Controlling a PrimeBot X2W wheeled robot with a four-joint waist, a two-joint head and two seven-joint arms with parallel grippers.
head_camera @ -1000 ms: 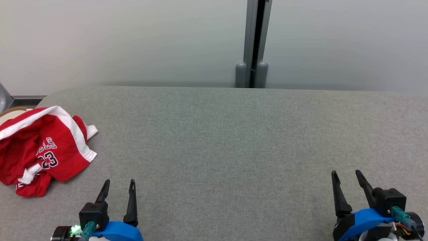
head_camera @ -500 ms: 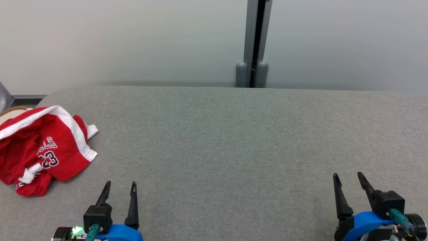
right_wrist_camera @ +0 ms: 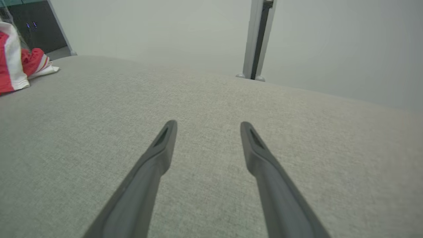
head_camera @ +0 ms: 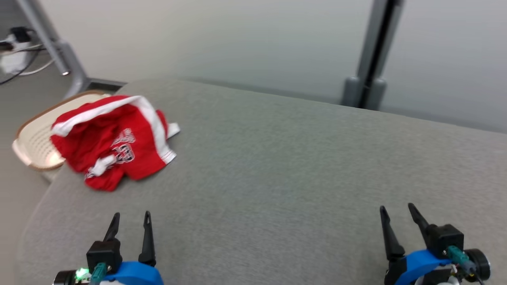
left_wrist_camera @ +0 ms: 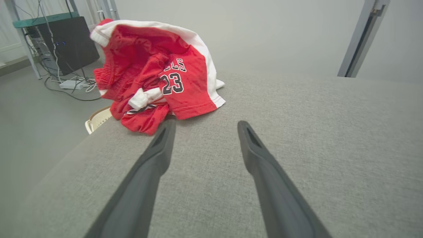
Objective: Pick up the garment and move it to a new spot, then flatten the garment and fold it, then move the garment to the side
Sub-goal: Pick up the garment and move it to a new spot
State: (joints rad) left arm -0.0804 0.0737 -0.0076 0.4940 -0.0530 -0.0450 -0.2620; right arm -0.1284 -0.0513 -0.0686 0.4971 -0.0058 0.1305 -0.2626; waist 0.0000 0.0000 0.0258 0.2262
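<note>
A crumpled red garment [head_camera: 115,142] with white trim and the number 23 lies in a heap at the far left of the grey table [head_camera: 277,170], partly over its edge. In the left wrist view the garment [left_wrist_camera: 158,76] sits just beyond my fingertips, slightly to the left. My left gripper [head_camera: 130,215] is open near the front left edge, short of the garment and holding nothing. My right gripper [head_camera: 396,208] is open at the front right, far from the garment [right_wrist_camera: 13,66], above bare fabric.
A pale woven basket [head_camera: 33,138] stands beside the table's left end, under the garment's overhang. A grey post [head_camera: 372,51] rises behind the table against a pale wall. Cables and a dark box [left_wrist_camera: 62,43] are on the floor to the left.
The head camera has turned left, so the whole picture shifted right and the basket came into view. Both grippers stay open at the front edge; the garment lies as before.
</note>
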